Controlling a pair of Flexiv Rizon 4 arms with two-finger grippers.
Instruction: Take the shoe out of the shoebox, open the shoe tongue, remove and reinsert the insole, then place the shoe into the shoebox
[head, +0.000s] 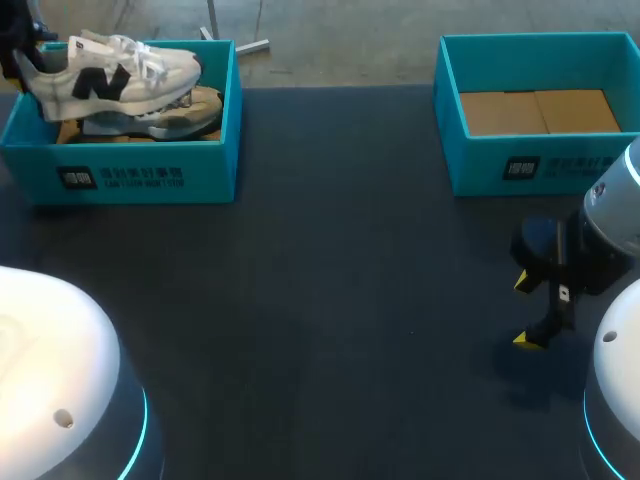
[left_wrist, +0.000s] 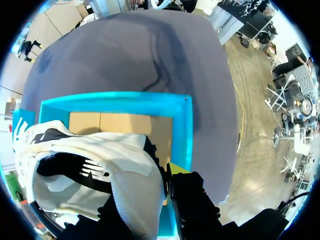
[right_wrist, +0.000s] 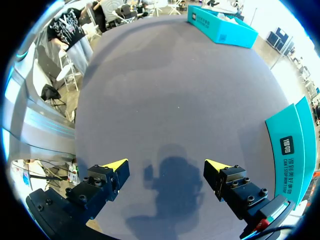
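Since the left gripper (left_wrist: 150, 200) has the white shoe (head: 115, 72) by its heel end, with its fingers closed on the heel from 2 sides as far as I can judge (only 1 yellow tip shows in the wrist view), the step in hand is to take the shoe out of the left shoebox (head: 150, 175). The shoe hangs over the box's rim at the far left of the counter (head: 330, 280), its toe toward the middle and its sole just above a lower shoe (head: 170, 118) that lies in the box.

To do this well, I would lift straight up first, until the toe is free of the box's wall and of the lower shoe, and only then carry it to the bare middle of the counter. A sideways pull too early could catch the wall and drag the box. The hold is at 1 end only, so the toe may droop, and a slow motion is safer.

The right gripper (head: 526, 311) hovers low over the counter near the right shoebox (head: 520, 165), fingers wide apart and holding nothing. It is well placed to steady the toe once the shoe is set down.
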